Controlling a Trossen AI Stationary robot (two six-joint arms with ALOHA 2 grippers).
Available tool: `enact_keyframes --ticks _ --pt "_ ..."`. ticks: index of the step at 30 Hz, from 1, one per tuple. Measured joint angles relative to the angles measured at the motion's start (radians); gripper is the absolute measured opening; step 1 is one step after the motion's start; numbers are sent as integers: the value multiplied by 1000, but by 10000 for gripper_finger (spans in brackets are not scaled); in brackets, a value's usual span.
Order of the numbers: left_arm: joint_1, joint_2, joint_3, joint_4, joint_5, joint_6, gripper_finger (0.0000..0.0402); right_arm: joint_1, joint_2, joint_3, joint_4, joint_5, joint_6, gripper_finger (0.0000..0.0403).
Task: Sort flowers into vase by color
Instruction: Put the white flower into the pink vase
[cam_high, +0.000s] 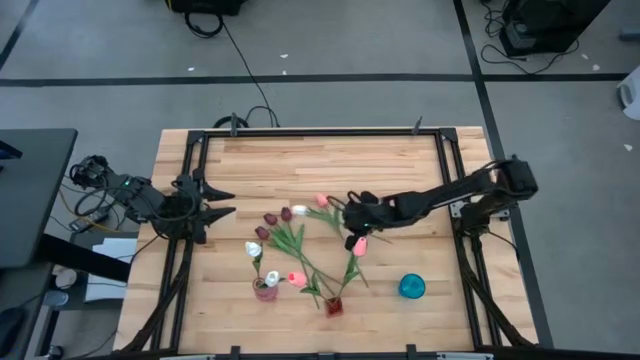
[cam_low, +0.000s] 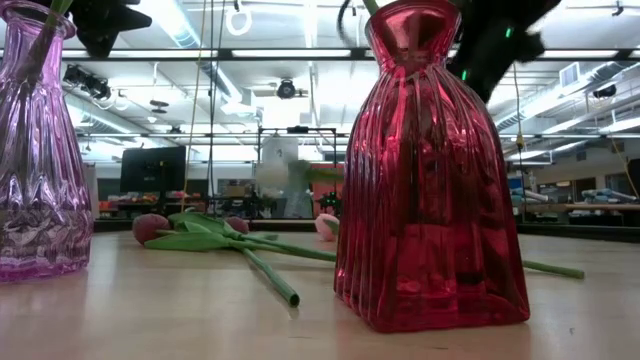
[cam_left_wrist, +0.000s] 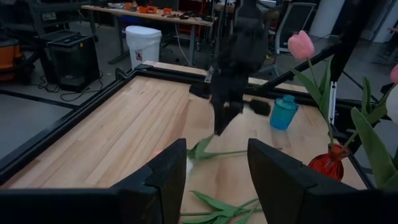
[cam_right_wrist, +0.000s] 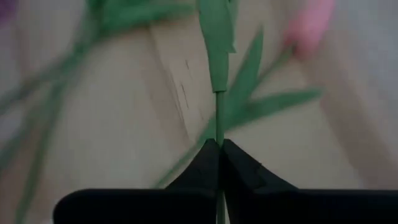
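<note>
Green stem (cam_right_wrist: 219, 112) pinched in right gripper (cam_right_wrist: 219, 144) fingers, mid-stem | tulip likely light, floppy, slippery | left gripper (cam_left_wrist: 214, 163) fingers spread, at counter's (cam_high: 400, 160) 9 o'clock

- Right arm: extends from the right edge of the high view toward centre, forearm angled slightly down-left.
- Right gripper (cam_high: 352, 212): at centre frame; fingers (cam_right_wrist: 208, 163) pressed together on a thin green stem (cam_right_wrist: 219, 118).
- Left arm: parked at left-centre of the high view.
- Left gripper (cam_high: 222, 201): fingers (cam_left_wrist: 166, 174) spread apart, nothing between them.
</note>
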Motion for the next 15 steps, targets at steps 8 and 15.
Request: enact_keyframes --ticks 8,15 --pt "14 26 0 57 -231 25 177 -37 -189 0 149 79 -159 15" --pt "119 31 1 113 -172 69 177 -131 -152 0 586 -34 -311 14"
